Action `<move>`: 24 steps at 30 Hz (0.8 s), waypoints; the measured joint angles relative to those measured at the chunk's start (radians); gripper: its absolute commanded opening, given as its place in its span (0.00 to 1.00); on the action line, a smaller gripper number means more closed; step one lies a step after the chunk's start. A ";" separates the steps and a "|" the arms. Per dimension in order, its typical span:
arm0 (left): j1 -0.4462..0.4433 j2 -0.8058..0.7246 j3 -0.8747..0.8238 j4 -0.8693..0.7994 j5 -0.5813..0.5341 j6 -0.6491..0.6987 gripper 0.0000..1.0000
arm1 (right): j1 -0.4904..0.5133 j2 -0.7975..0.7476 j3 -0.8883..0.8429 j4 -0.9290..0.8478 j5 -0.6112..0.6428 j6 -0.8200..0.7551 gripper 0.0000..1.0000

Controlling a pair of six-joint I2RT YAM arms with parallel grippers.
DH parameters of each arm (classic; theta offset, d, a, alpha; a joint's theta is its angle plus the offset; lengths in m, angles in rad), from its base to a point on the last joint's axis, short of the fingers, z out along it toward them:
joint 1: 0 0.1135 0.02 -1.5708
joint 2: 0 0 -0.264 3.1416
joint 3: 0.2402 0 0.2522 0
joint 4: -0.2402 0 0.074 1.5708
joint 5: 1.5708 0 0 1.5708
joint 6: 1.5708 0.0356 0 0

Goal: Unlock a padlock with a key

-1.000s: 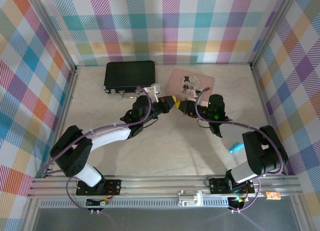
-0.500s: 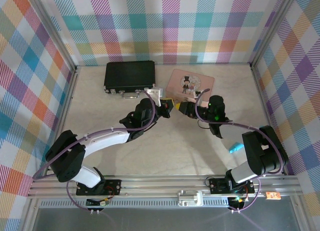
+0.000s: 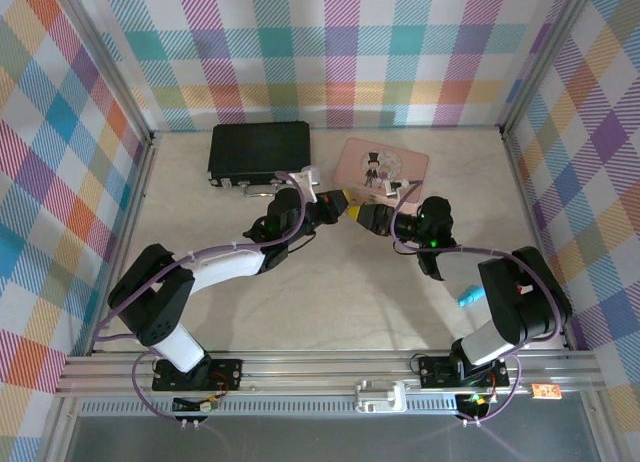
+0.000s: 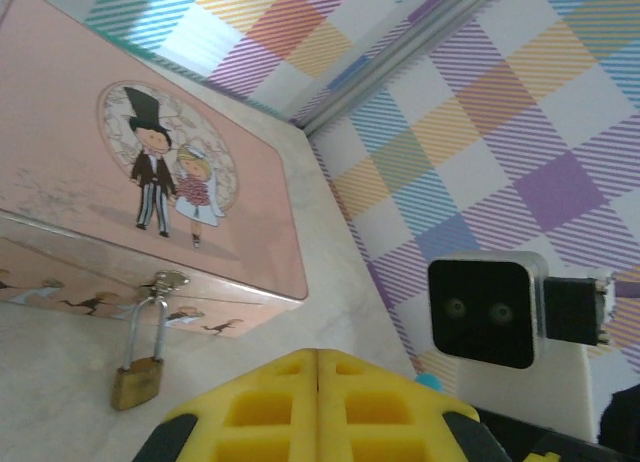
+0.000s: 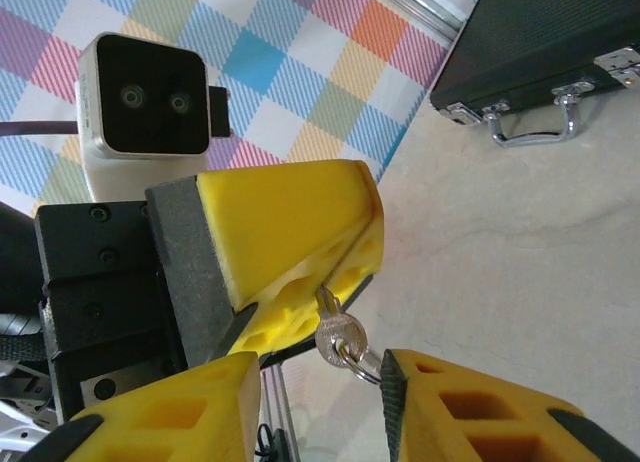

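The small brass padlock (image 4: pixel 137 380) hangs by its thin shackle from the hasp on the front of the pink tin (image 4: pixel 130 162). My left gripper (image 4: pixel 318 354) is shut, its yellow fingers (image 5: pixel 290 232) pinching the blade of the tiny silvery key (image 5: pixel 340 334). The key's head and ring stick out below those fingers. My right gripper (image 5: pixel 320 382) stands open around that head, the ring close to its right finger. In the top view the two grippers meet tip to tip, left (image 3: pixel 345 204) and right (image 3: pixel 365 215), just in front of the tin (image 3: pixel 380 165).
A black case (image 3: pixel 258 150) with a metal handle lies at the back left, beside the tin. A small blue object (image 3: pixel 470 298) lies near the right arm's base. Plaid walls close in the table (image 3: pixel 330 282) on three sides.
The left gripper has moved a little, and the tips of the two grippers meet. The right jaws have narrowed around the key's head.
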 measured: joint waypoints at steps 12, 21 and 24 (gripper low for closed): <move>0.000 0.000 -0.013 0.049 0.026 -0.040 0.00 | 0.002 0.060 0.008 0.071 -0.031 0.029 0.25; 0.000 0.000 -0.020 0.075 0.042 -0.061 0.00 | 0.002 0.076 0.009 0.125 -0.030 0.046 0.27; 0.001 0.000 -0.031 0.085 0.042 -0.071 0.00 | 0.002 0.101 0.009 0.163 -0.031 0.064 0.25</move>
